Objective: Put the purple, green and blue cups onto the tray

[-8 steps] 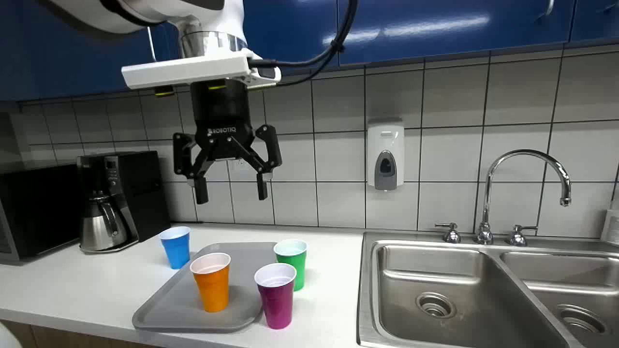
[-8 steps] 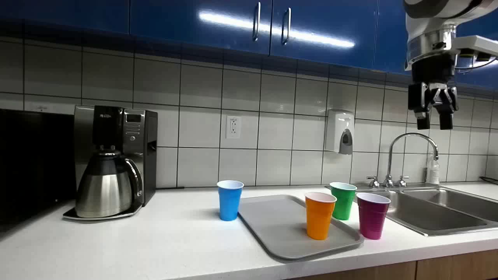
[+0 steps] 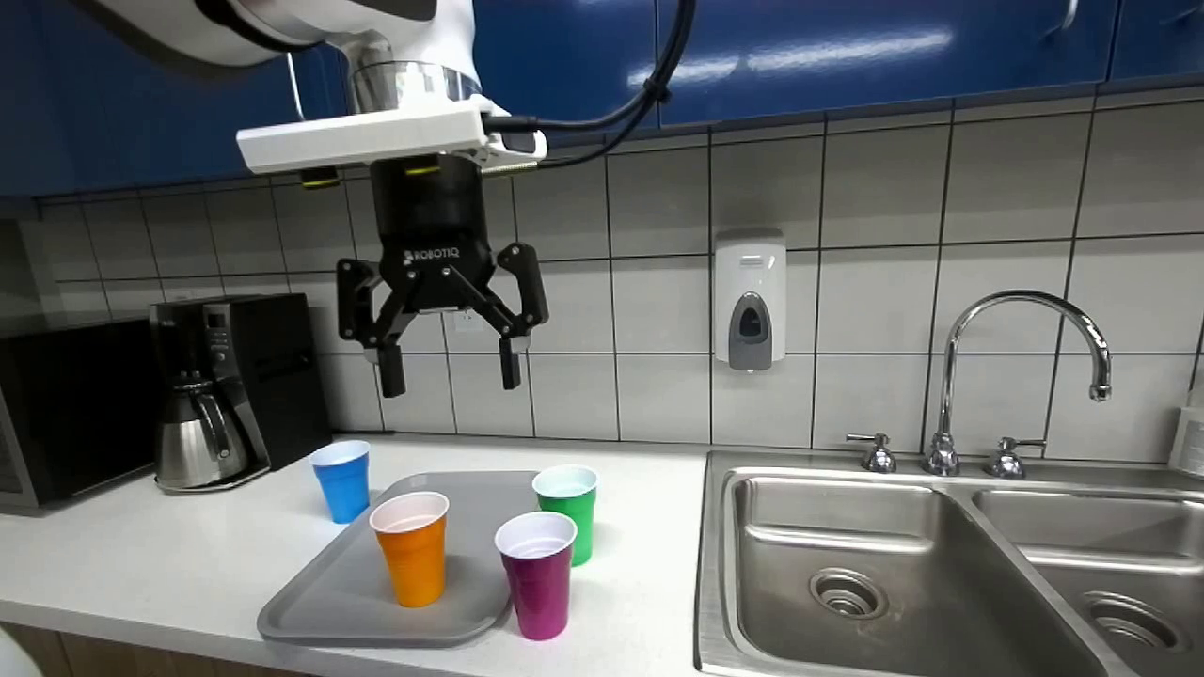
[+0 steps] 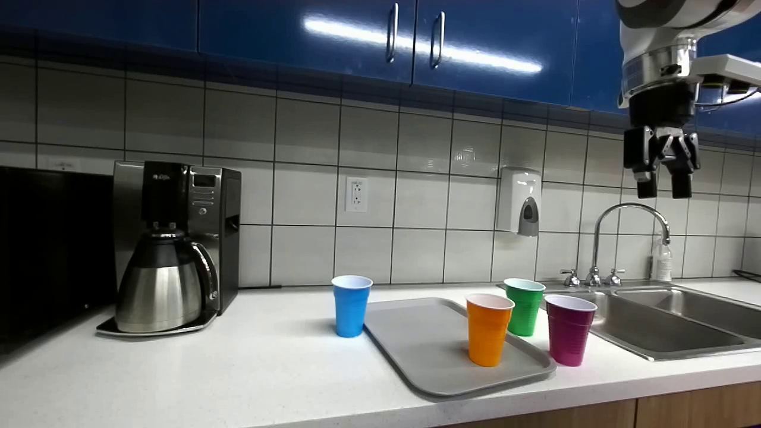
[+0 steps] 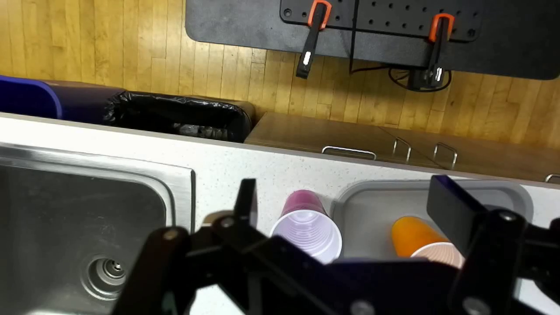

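Two fingers [image 3: 391, 372] of your gripper [image 3: 451, 376] stand wide apart, upper left in an exterior view, well above the purple cup [image 3: 539, 594], green cup [image 3: 578, 527] and blue cup [image 3: 344, 489] beside the tray [image 3: 329, 602], lower left.

Beyond parted fingers [image 5: 448, 214], a purple cup [image 5: 308, 227] stands between sink [image 5: 180, 197] and tray [image 5: 369, 214].

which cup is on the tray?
The orange cup is the only one on the gray tray; the blue cup, green cup and purple cup stand on the counter.
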Tool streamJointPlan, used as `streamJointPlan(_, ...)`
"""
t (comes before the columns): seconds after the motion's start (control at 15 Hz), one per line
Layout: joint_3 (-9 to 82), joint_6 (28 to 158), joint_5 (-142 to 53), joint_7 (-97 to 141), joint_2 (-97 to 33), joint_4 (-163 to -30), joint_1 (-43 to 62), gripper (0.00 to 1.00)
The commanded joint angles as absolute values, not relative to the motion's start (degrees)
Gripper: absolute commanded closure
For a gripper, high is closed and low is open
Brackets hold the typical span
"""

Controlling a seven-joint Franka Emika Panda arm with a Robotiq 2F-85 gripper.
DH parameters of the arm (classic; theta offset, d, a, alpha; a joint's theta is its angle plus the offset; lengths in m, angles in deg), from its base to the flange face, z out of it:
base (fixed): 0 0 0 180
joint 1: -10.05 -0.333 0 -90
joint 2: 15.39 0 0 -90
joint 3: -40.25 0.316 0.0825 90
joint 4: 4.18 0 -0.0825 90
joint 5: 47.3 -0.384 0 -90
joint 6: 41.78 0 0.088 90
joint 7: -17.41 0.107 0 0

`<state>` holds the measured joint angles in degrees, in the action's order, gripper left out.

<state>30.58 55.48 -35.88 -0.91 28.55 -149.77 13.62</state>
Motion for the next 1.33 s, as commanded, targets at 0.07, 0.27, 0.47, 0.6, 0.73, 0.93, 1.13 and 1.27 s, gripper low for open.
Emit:
streamJointPlan(0.07, 30.3, 55.3, -35.7, -0.7, 28.6, -149.7, 13.3, 0.00)
streamJointPlan(0.27, 30.3, 55.3, -35.7, -0.7, 28.6, -149.7, 13.3, 0.00)
streamJointPlan(0.47, 30.3, 55.3, -35.7, -0.7, 28.6, -149.7, 13.3, 0.00)
streamJointPlan(0.6, 30.3, 55.3, -35.7, -0.7, 28.6, -149.7, 13.3, 0.00)
streamJointPlan(0.73, 30.6, 56.2, -35.3, -0.2, 28.2, -150.3, 13.4, 0.00)
streamJointPlan(0.93, 30.3, 58.0, -35.1, -0.3, 27.3, -151.3, 13.4, 0.00)
streamJointPlan(1.13, 30.2, 61.0, -35.5, 0.2, 25.0, -152.3, 13.5, 0.00)
streamJointPlan(1.27, 30.3, 63.5, -35.7, 0.4, 23.2, -153.0, 13.4, 0.00)
